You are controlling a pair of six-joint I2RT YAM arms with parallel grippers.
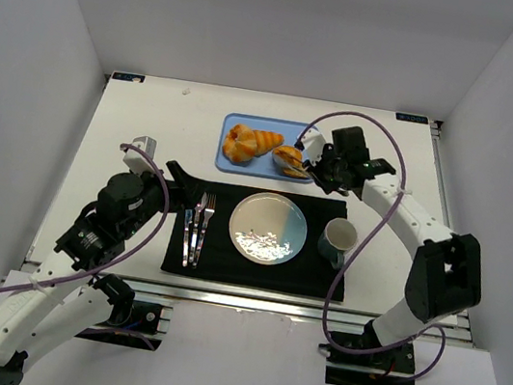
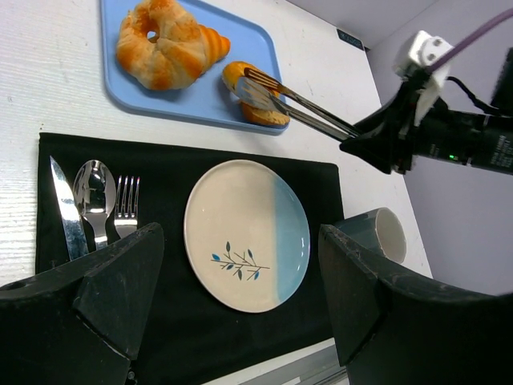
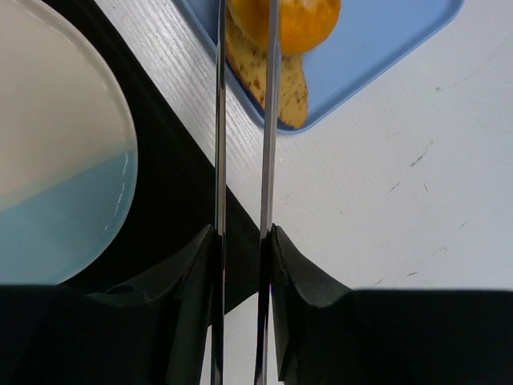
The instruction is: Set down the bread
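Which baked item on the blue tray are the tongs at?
The tongs meet the small round orange bun atop the flat brown slice at the tray's right end; the croissants lie further left.

I count one plate (image 2: 240,233), one mug (image 2: 389,233), one knife (image 2: 68,212), one spoon (image 2: 94,192), one fork (image 2: 124,204), one tray (image 2: 240,40), one mat (image 2: 160,160), one bun (image 3: 304,20), one brown slice (image 3: 292,88), one pair of tongs (image 2: 304,108), and perhaps two croissants (image 2: 164,44), overlapping.
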